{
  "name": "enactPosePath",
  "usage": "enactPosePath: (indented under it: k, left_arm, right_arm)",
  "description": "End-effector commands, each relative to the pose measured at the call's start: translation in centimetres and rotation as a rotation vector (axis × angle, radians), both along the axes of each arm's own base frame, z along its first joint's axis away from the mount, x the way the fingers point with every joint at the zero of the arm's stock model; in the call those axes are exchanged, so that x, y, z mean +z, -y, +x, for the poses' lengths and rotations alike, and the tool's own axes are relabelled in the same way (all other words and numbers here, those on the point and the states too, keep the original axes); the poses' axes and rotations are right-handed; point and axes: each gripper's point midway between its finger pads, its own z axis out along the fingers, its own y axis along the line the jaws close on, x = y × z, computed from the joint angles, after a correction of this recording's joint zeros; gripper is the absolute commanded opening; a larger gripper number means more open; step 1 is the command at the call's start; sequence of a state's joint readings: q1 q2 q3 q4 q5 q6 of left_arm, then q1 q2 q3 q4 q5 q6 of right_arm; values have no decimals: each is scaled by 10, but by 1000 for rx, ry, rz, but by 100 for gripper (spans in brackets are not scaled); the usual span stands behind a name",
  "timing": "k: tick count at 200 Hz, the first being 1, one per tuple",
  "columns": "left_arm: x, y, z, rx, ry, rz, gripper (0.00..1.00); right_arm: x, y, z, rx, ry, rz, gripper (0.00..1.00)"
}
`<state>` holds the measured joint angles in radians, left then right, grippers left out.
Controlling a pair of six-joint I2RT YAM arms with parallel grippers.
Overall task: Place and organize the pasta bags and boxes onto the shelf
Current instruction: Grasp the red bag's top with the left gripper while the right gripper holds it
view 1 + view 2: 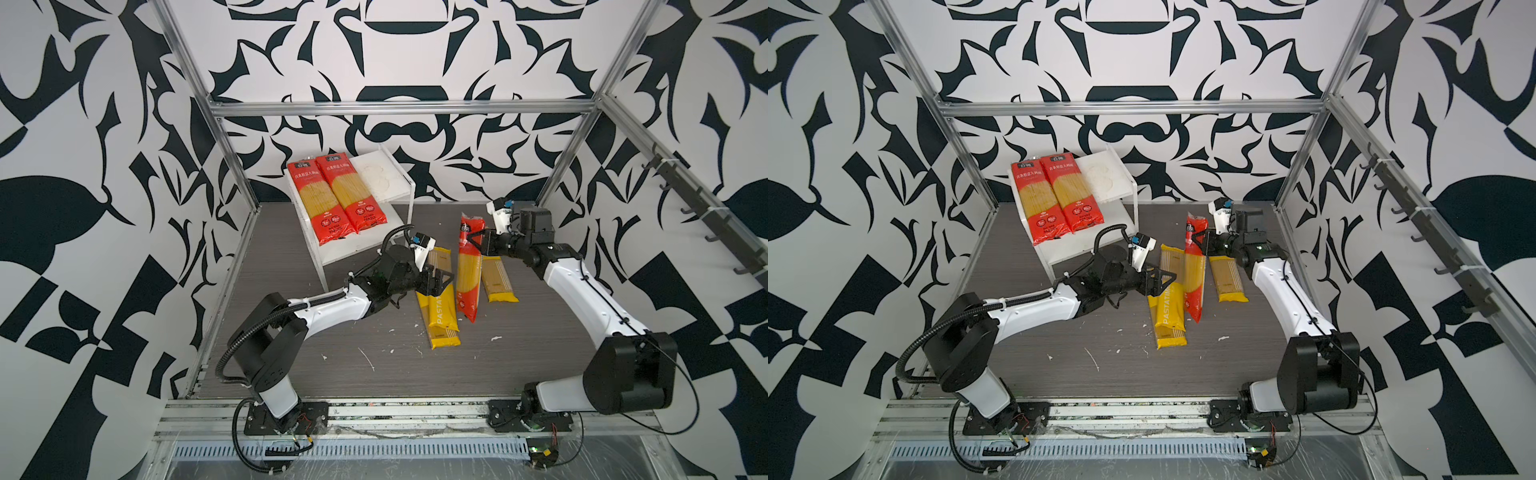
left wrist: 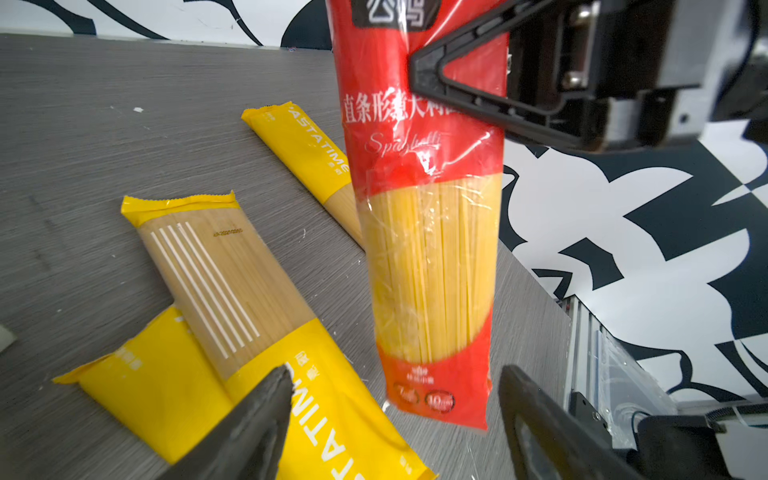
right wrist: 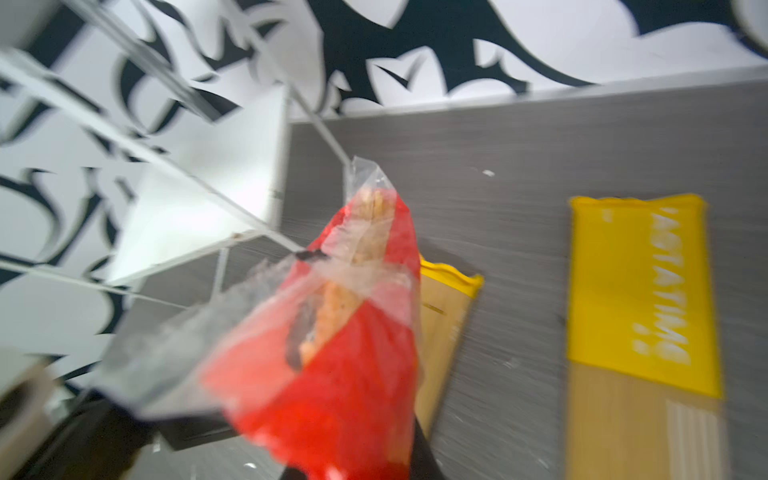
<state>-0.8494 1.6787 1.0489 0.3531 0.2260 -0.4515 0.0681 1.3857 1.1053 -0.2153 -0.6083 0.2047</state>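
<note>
Red spaghetti pack (image 1: 468, 270) hangs near upright over the table (image 1: 374, 374), clamped close to its top end by the right gripper (image 1: 475, 242). Left gripper (image 1: 441, 283) sits just beside the pack, jaws apart, holding nothing. Two other red packs (image 1: 313, 199) lie side by side on the shelf (image 1: 384, 176), top board. Yellow packs (image 1: 440, 311) lie flat on the table.

Both arms reach inward, left gripper (image 1: 441, 283) with fingers spread wide, right gripper (image 1: 474, 241) seemingly pinched nearly closed.
</note>
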Motion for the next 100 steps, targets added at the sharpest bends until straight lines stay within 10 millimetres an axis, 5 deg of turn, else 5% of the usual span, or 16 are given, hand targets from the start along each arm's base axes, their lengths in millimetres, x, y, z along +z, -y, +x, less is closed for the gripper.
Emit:
enactPosePath:
  k: [1, 100]
  left_arm:
    - [22, 0, -11, -65, 27, -33, 83]
    - [42, -9, -35, -206, 94, -73, 84]
  right_arm:
    - [93, -30, -20, 200, 302, 178, 0]
    - [127, -59, -64, 518, 328, 404, 0]
